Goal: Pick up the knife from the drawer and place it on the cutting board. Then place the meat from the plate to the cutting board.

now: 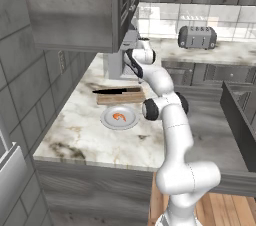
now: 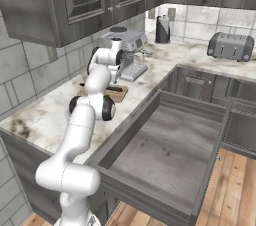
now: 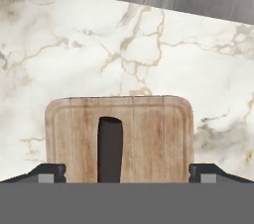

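Note:
The knife (image 1: 117, 91) lies flat on the brown cutting board (image 1: 121, 99), black blade toward the wall. Its dark handle end (image 3: 110, 148) rests on the board (image 3: 149, 134) in the hand view. My gripper (image 3: 126, 173) hangs open just above the board, one fingertip (image 3: 49, 172) on each side, and holds nothing. Directly in front of the board sits the round plate (image 1: 107, 120), and the small orange-red meat (image 1: 119, 116) lies in its middle. In the right base view the drawer (image 2: 200, 115) stands pulled wide out with nothing lying in it.
A coffee machine (image 2: 127, 45) stands right behind the board, under the upper cabinet (image 1: 75, 10) that hangs low over the arm. A toaster (image 2: 231, 46) and a dark canister (image 2: 162, 29) stand on the far counter. The open drawer juts out beside the base.

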